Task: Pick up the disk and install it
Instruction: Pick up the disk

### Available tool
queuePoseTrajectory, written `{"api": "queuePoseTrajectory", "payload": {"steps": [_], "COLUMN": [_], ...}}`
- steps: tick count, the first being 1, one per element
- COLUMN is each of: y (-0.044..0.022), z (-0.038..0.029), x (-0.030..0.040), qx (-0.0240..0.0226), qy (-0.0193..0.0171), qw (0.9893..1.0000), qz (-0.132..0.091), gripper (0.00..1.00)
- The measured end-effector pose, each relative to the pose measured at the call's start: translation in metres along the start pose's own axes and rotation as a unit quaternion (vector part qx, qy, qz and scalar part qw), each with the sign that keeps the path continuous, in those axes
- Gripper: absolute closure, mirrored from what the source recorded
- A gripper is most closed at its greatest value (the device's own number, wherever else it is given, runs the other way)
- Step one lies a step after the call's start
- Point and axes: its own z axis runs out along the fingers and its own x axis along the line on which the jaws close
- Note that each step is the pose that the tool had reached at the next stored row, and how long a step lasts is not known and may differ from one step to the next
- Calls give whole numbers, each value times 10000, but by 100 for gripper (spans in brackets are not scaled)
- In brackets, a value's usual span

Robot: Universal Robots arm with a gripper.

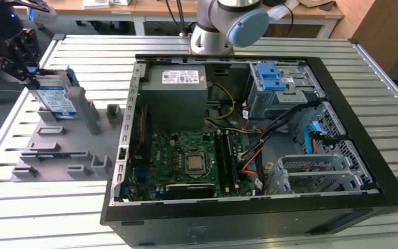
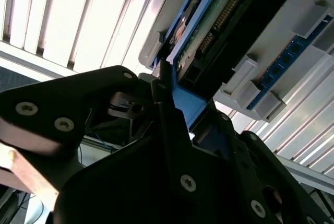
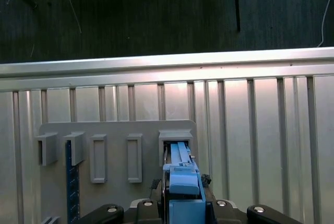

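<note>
The disk (image 1: 55,98) is a silver hard drive with a white-and-blue label and blue side rails. It stands on edge, slightly tilted, at the back of a grey holder (image 1: 68,150) at the exterior view's left. My gripper (image 1: 30,77) reaches it from the left and is shut on its upper end. In the first wrist view the disk's blue rail (image 3: 182,179) sits between the black fingers of the gripper (image 3: 182,205), above a holder slot (image 3: 175,140). The second wrist view shows the disk's green circuit-board side (image 2: 229,20) just beyond the gripper (image 2: 175,96).
An open computer case (image 1: 365,155) fills the middle and right of the slatted table (image 1: 19,207), with a blue ridged latch (image 1: 271,78) on its drive bay and a metal cage (image 1: 316,168) near the front. A blue memory stick (image 3: 70,182) stands in the holder. The arm's base (image 1: 219,26) is behind the case.
</note>
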Motion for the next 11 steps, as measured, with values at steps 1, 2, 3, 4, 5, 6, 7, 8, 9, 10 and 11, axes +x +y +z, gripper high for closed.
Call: {"api": "queuePoseTrajectory", "payload": {"steps": [1,2,3,4,5,6,7,8,9,10,11], "y": [0,0,0,0,0,0,0,0,0,0,0], "z": [-1,0,0,0,-1,-1,-1,-1,-1,-1,-1], "x": [0,0,0,0,0,0,1,1,1,2,3], "qx": [-1,0,0,0,0,0,0,0,0,1,1], "qy": [0,0,0,0,0,0,0,0,0,-1,-1], "qw": [10000,10000,10000,10000,10000,10000,10000,10000,9999,9999,9999], "qz": [0,0,0,-3,-24,-53,-76,-93,-102,-121,-153], "gripper": [64,64,64,64,64,64,64,64,64,64,64]}}
